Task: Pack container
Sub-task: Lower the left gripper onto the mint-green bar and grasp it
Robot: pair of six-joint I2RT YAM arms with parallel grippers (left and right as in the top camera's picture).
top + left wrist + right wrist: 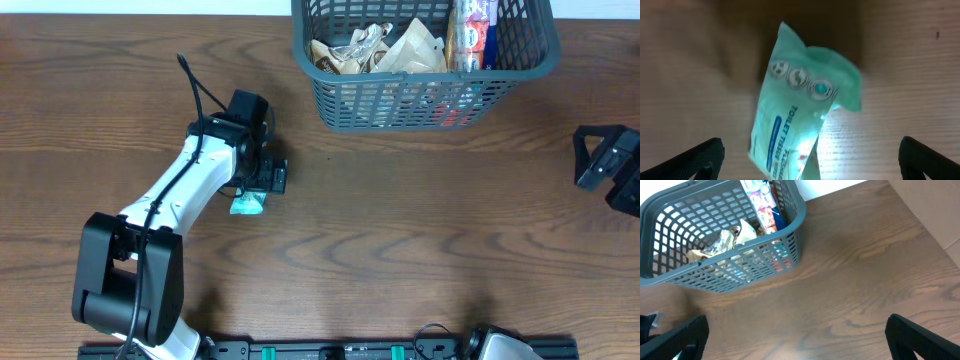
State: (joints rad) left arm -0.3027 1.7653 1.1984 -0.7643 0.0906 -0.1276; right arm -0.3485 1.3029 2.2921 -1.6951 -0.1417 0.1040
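Note:
The dark grey-blue slotted container (520, 62) stands at the table's far edge, with several snack packets inside; it also shows in the right wrist view (795, 227). A mint-green tissue packet (247, 204) lies on the table left of centre; in the left wrist view (795, 110) it lies between the fingers. My left gripper (262, 182) hangs open right over the packet, fingers (812, 160) spread wide on either side, not touching it. My right gripper (608, 170) is at the right edge of the table, open and empty (795, 335), over bare wood.
The wooden table (420, 230) runs between the packet and the container. The left arm's white link (180, 200) slants from its base at the front left. A pale wall or board edge (935, 210) shows at the table's far right.

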